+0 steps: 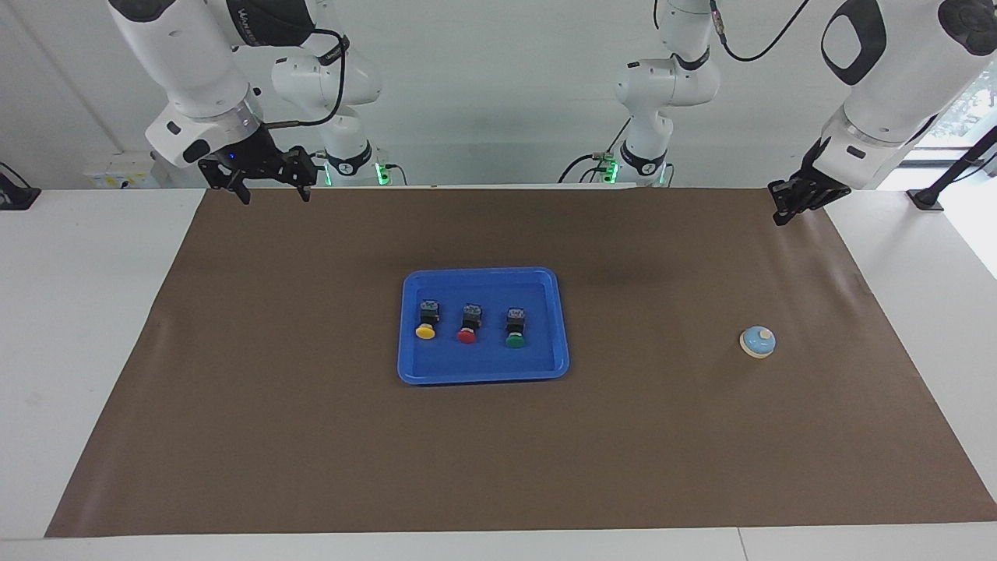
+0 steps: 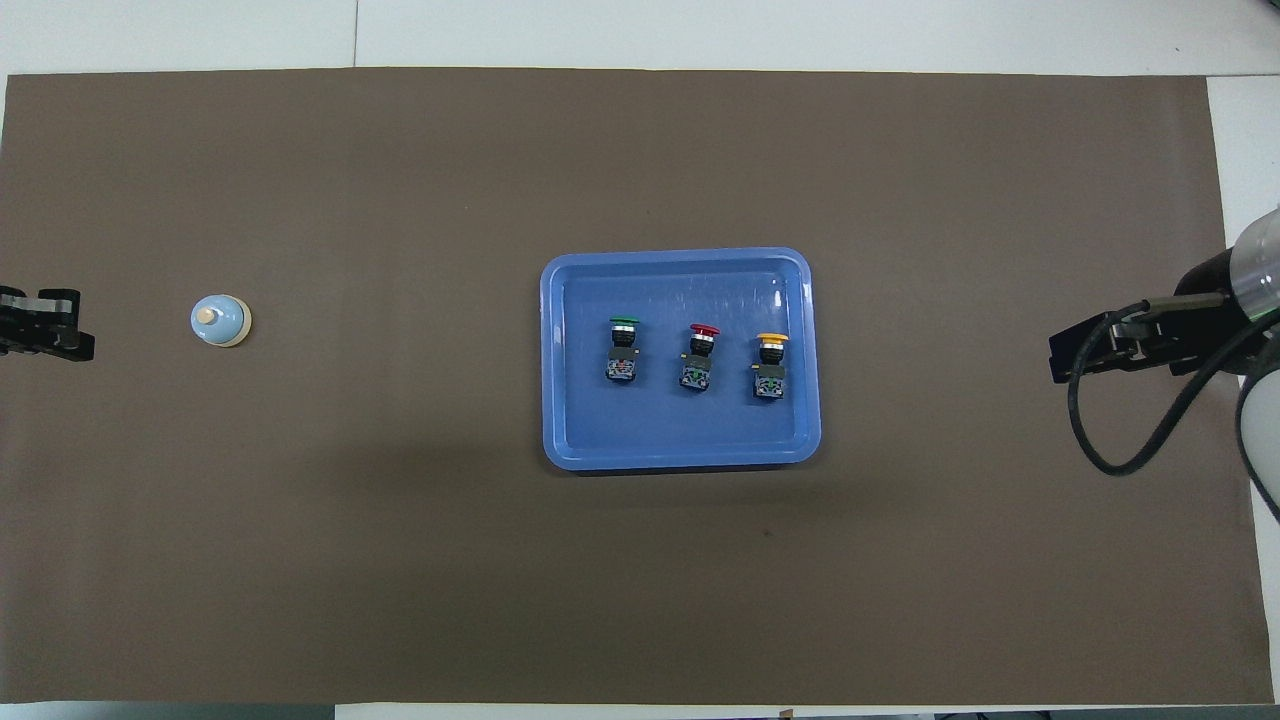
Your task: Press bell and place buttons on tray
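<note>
Tray (image 1: 483, 372) — three buttons (image 1: 466, 322) inside.

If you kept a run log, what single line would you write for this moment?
buttons: all three on tray | bell: on mat, untouched | left gripper: shut, raised | right gripper: open, raised

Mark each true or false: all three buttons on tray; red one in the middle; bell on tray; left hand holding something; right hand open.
1. All three black-bodied push buttons lie on the bright blue plastic tray: true.
2. The red-capped button is between the yellow-capped button and green-capped button: true.
3. The light-blue dome bell is on the tray: false, on the brown mat toward the left arm's end.
4. Left hand holds something: false, shut, empty.
5. Right hand open: true.
</note>
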